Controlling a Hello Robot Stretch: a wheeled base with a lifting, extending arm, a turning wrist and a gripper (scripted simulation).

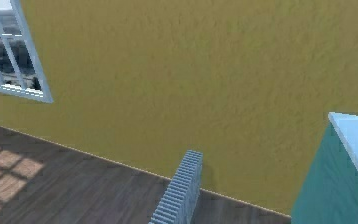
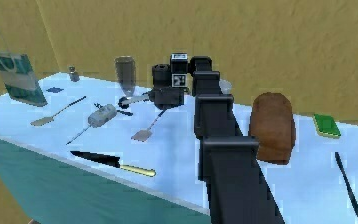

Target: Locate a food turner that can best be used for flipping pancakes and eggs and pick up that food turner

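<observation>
Slanting diag., turner (image 2: 142, 133) blade lower-left, handle toward end effector (image 2: 145, 99); grasp can't tell.

Bare pale blue worktop (image 2: 177, 150) lies left of the dark square arm (image 2: 222, 135); beyond, slim grey utensils (image 2: 99, 116), perhaps spatulas, crowd it; a brown rounded loaf (image 2: 273, 125) blocks right.

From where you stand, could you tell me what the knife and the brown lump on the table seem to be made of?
Knife: the blade looks like dark, matte metal. The handle is pale yellow, perhaps wood or plastic; the look leaves that open.
Brown lump: it has a dull, uneven brown surface with a rounded top, so it is probably a bread loaf's crust.
</observation>
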